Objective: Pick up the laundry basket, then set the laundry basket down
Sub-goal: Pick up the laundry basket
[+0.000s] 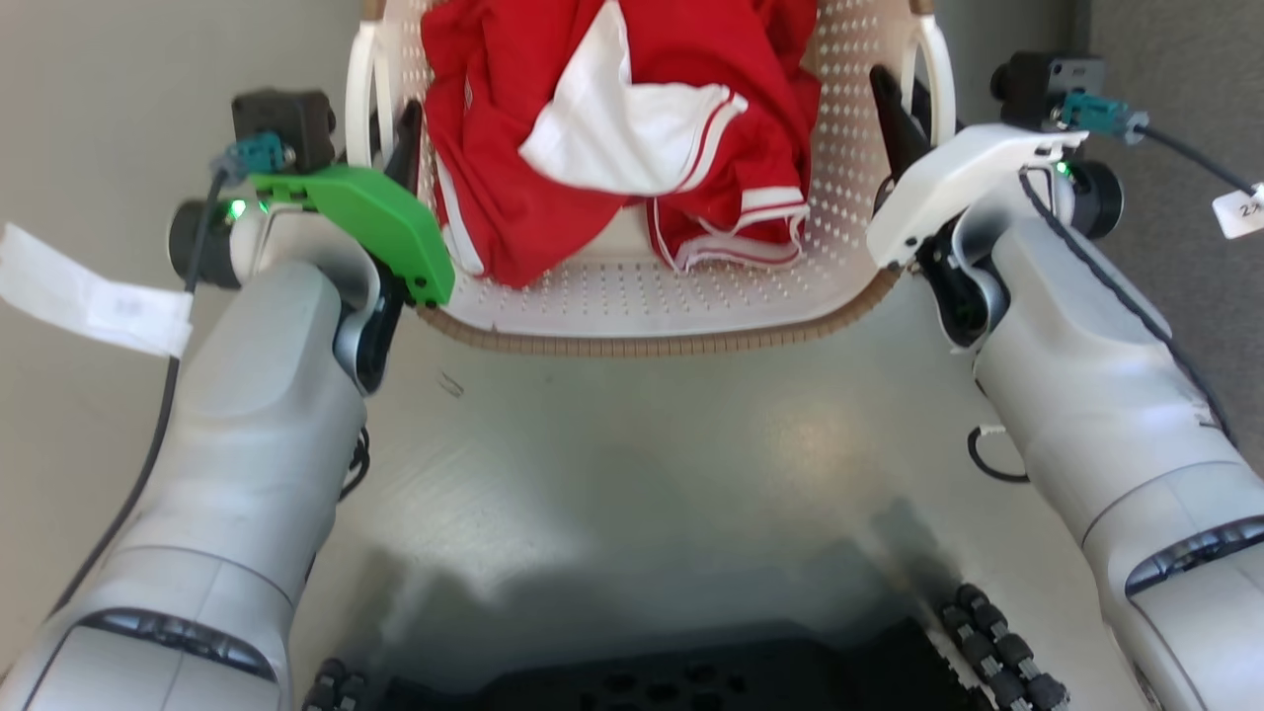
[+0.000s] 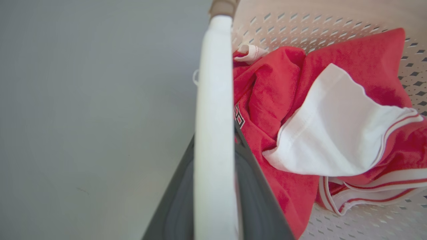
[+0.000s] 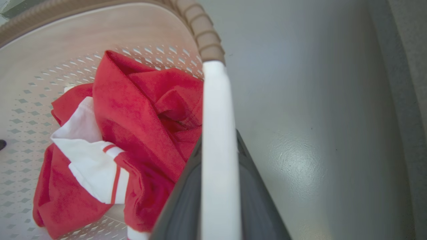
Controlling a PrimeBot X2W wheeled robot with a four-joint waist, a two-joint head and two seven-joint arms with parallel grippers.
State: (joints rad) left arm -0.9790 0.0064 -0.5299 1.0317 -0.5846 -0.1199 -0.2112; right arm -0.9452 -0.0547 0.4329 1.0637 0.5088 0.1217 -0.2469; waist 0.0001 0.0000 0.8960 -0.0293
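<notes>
Your left gripper [image 1: 403, 148] and right gripper [image 1: 892, 117] each clamp a white side handle of the laundry basket [image 1: 632, 301]. Basket is dead ahead between both arms, red-and-white garment [image 1: 612, 128] inside.

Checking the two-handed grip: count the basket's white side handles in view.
2. The left handle sits at the left gripper, the right handle at the right gripper, on opposite sides of the laundry basket.
</notes>
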